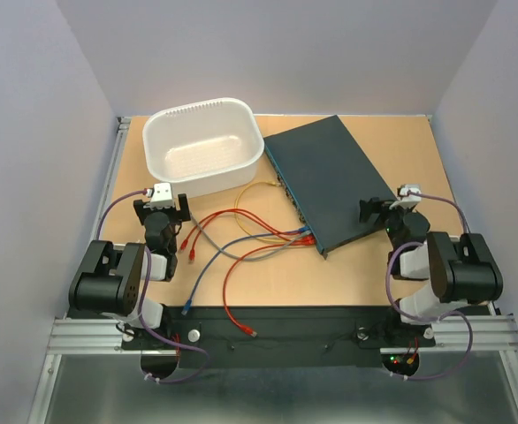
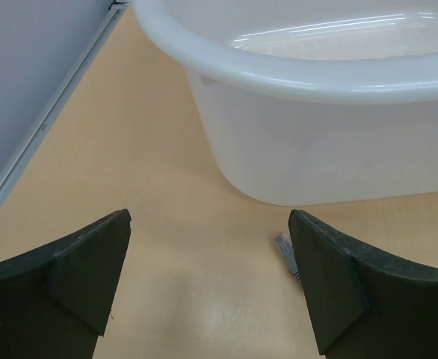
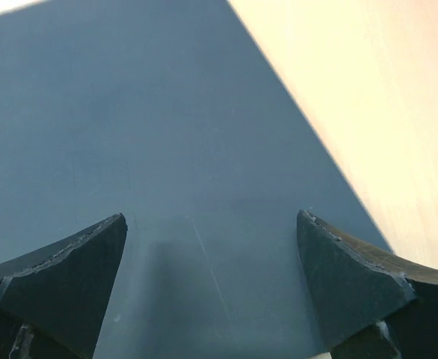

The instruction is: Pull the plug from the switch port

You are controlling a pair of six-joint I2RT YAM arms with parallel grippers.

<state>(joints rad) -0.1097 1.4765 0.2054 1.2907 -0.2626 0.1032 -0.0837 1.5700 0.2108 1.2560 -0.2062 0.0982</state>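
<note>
From above, the flat dark blue-grey metal switch [image 1: 330, 177] lies diagonally, plugs [image 1: 306, 233] at its socket edge's near end, left of the nearer right gripper [image 1: 376, 212]; left wrist: the left gripper [image 2: 208, 224] gapes empty facing a white plastic tub [image 2: 316, 149]; right wrist: jaws wide, empty (over the switch's top).

The switch [image 1: 330, 181] is a large, flat, dark blue-grey metal box. It lies flat and askew on the right half of the tabletop [image 1: 347, 278], with its thin socket edge facing left. Yellow, red, blue and grey patch cables [image 1: 287, 235] reach that edge. Their plugs are too small to tell apart. The switch's plain top fills the right wrist view.
</note>
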